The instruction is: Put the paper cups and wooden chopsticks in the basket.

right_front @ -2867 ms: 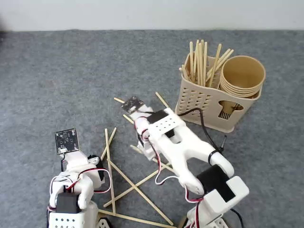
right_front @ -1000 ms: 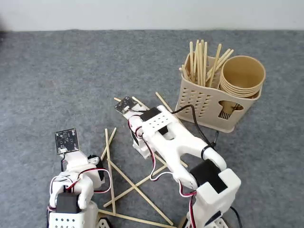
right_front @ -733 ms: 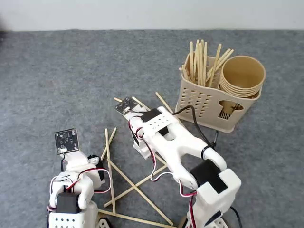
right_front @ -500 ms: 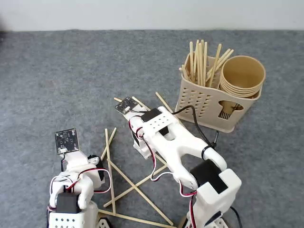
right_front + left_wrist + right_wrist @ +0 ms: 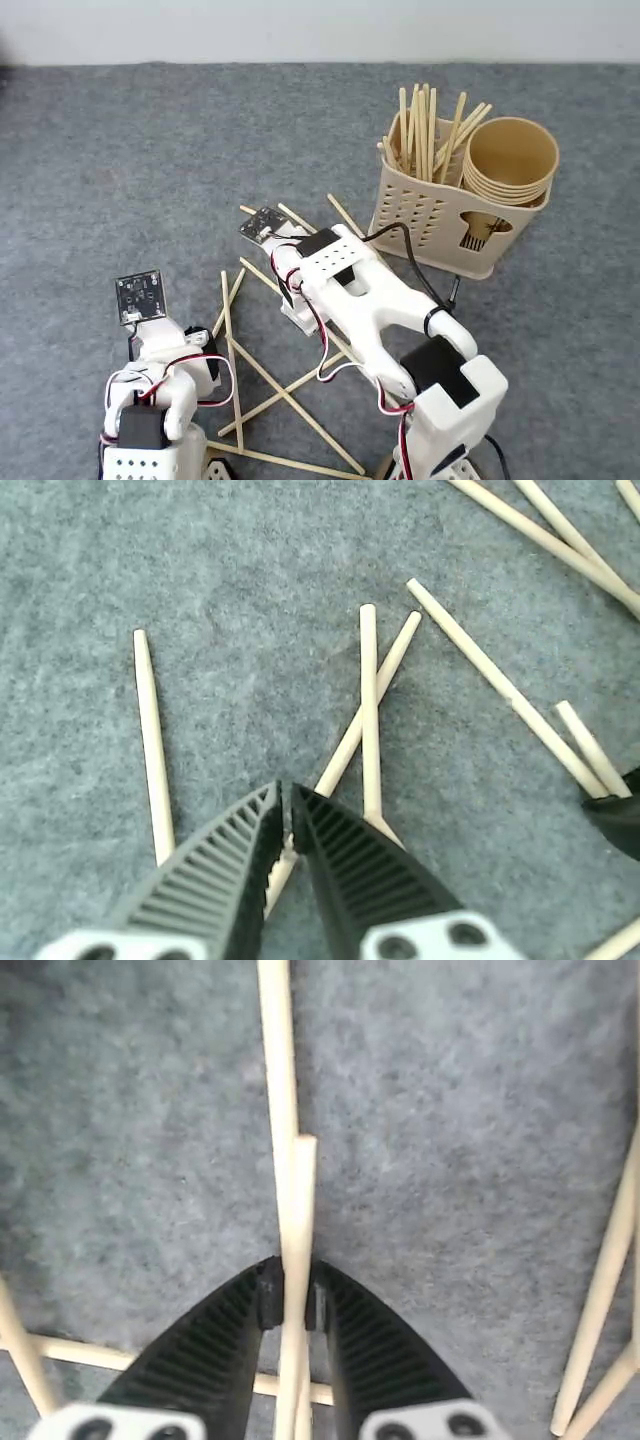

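One chopstick [image 5: 298, 1210]: sitting pinched between the jaws of the right gripper [image 5: 293, 1295], near the middle of the grey mat [image 5: 150, 150], with a short end sticking out past the tips.
Neighbour stick [image 5: 277, 1060]: lying in line with the pinched one and overlapping it at the jaws; risking being dragged or flicked aside on lifting.
Grip: probably holding close to one end, so risking the long part swinging down, turning between the jaws or slipping out.
Basket [image 5: 430, 215]: standing at the far right, well apart from the pinched stick, already carrying the paper cups [image 5: 510, 155] and a crowded bundle of chopsticks [image 5: 425, 120]; risking a tilted stick catching on the rim or on those upright ones and dropping outside.
Left gripper [image 5: 286, 805]: hanging at the near left with jaws pressed together on nothing, just above the loose chopsticks [image 5: 370, 720].
Crossed sticks on the mat: overlapping each other, so risking two coming up together at a later pick.
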You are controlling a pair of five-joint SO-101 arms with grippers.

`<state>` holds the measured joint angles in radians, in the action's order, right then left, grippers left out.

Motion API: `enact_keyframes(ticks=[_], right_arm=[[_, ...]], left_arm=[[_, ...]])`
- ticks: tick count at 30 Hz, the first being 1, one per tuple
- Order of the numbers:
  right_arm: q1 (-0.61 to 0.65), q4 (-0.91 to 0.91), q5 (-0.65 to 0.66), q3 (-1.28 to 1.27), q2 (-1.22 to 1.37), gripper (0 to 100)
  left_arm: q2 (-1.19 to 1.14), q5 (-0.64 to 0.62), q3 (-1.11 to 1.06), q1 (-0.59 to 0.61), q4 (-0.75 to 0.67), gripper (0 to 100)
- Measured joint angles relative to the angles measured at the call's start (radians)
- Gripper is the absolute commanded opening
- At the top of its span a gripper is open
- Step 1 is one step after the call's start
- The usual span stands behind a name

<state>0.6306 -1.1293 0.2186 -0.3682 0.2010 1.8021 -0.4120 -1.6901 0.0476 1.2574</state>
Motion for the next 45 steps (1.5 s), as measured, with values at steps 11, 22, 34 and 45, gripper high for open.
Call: enact_keyframes(ticks=[11,22,34,45], right_arm=[[0.0,-0.193,0.0,0.044,-0.307,0.8],[-0.002,-0.311,0.0,0.358,-0.539,0.8],[-0.184,-0.285,0.044,0.91,-0.486,0.8],[-0.381,0.023,0.052,0.98,-0.414,0.8]], left_arm=[[0.0,0.0,0.0,0.0,0.0,1],[0.0,0.0,0.0,0.0,0.0,1],[0.0,0.0,0.0,0.0,0.0,1],[0.0,0.0,0.0,0.0,0.0,1]])
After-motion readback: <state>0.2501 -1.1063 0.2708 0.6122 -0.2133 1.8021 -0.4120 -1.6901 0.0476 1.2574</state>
